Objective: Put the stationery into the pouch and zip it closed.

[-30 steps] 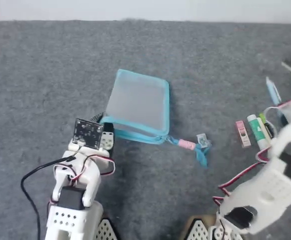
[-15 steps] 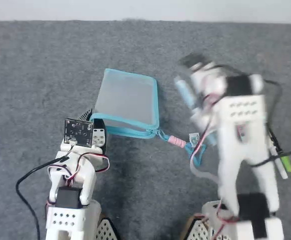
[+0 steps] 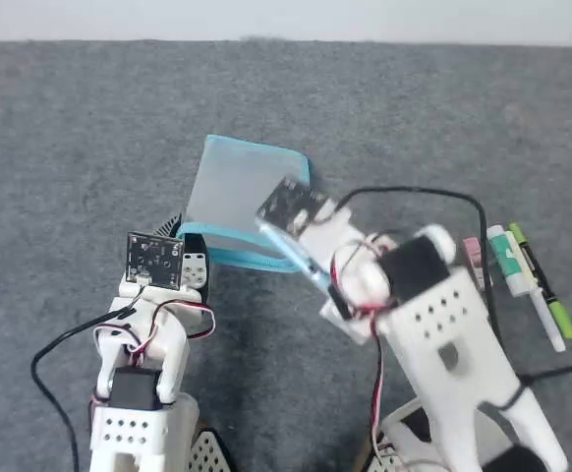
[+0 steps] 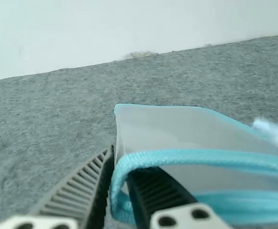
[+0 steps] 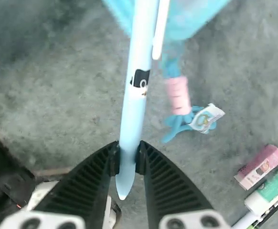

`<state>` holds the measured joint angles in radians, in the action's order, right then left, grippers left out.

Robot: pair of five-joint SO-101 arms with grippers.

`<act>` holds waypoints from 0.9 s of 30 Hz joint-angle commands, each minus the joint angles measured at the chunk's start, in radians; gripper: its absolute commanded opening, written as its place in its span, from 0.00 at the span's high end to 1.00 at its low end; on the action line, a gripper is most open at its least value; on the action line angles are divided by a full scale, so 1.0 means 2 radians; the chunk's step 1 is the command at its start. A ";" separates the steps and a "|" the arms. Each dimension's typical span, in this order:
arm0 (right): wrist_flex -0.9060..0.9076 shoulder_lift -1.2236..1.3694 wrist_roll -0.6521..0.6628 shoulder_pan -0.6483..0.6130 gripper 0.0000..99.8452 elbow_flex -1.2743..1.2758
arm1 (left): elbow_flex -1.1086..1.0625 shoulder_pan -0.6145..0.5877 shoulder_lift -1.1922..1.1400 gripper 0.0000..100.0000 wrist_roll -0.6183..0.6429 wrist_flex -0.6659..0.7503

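Pouch (image 3: 242, 192): frosted translucent plastic, smooth, woven teal cloth trim. Pen (image 5: 136, 86): glossy smooth pale-blue plastic. Table cover (image 3: 89, 128): rough matt grey carpet. Right gripper (image 5: 127, 147): ribbed matt dark plastic jaws.

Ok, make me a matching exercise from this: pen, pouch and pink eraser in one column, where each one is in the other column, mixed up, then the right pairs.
Things
1. pen
2. pouch
3. pink eraser

Places
A. lying loose on the table, beside the white and green tube
B. clamped in the right gripper, its far end at the pouch
C. tilted up off the table, one edge pinched by the left gripper

Pairs: 1-B, 2-C, 3-A
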<state>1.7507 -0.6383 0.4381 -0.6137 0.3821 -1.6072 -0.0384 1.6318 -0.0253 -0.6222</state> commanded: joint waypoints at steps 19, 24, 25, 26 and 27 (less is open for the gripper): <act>0.020 0.073 -0.005 -0.010 0.99 -0.023 | 0.010 0.001 0.005 0.99 0.005 0.019; 0.020 0.167 -0.055 -0.009 0.99 -0.117 | 0.007 0.002 0.005 0.99 0.005 0.017; 0.020 0.185 -0.061 -0.009 0.99 -0.138 | 0.003 0.002 0.005 0.99 0.005 0.018; 0.021 0.203 -0.064 -0.008 0.99 -0.158 | 0.002 0.008 0.005 0.99 0.005 0.018; 0.023 0.221 -0.071 -0.008 0.99 -0.176 | 0.001 0.015 0.005 0.99 0.004 0.017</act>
<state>1.7522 -0.2624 0.3399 -0.6276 0.1703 -1.6072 -0.0384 1.6318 -0.0253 -0.6222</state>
